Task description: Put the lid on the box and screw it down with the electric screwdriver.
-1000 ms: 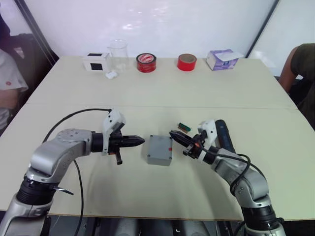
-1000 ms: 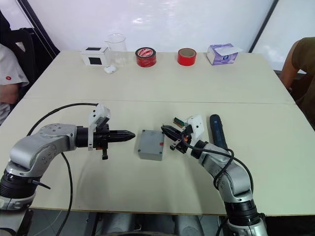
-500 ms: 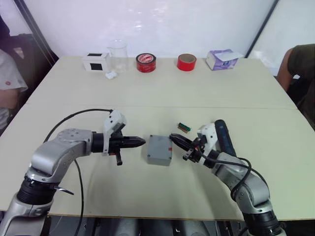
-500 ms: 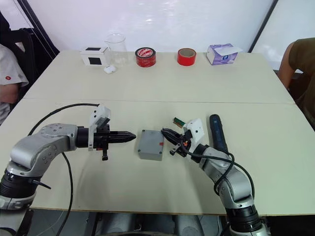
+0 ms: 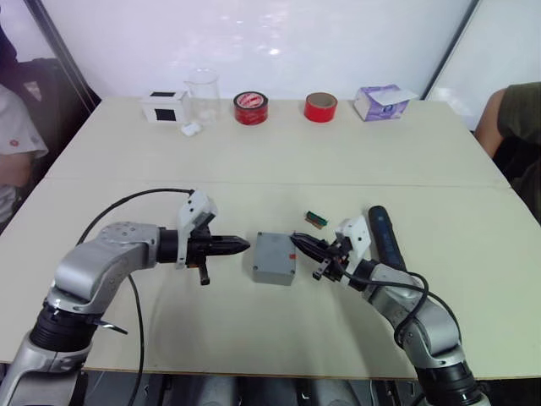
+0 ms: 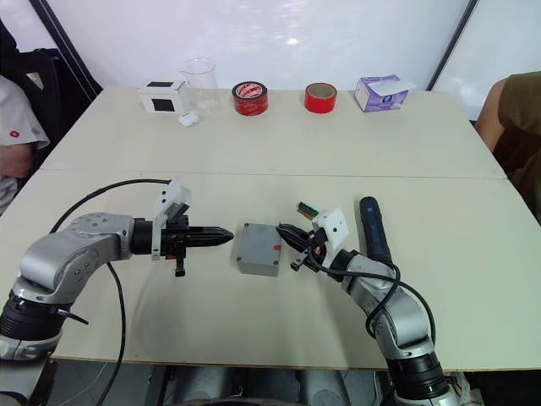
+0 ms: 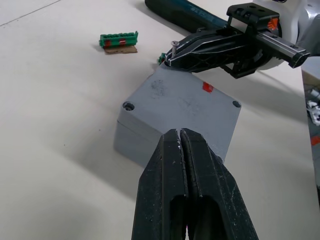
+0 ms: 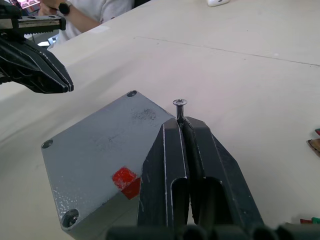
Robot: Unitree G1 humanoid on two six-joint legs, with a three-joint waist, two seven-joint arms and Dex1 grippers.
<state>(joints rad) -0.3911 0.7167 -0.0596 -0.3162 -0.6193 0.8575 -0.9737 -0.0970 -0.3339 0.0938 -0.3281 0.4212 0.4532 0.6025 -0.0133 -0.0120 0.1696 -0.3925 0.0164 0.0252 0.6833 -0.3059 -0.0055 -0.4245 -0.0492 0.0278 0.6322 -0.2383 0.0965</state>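
One box point(image 5: 274, 257) with lid point(image 7: 186, 106) on, between both grippers: right point(image 8: 181, 120) pinches a screw point(image 8: 179, 106), left point(image 7: 180, 137) clenched, seemingly empty

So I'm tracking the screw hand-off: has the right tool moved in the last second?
Yes. The right tool, pinching a screw, edged toward the front and slightly down.

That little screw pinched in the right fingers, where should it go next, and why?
Probably down into the empty corner hole nearest it. The right gripper holds the screw upright just above the lid, which already sits on the box. The electric screwdriver lies unused on the table.
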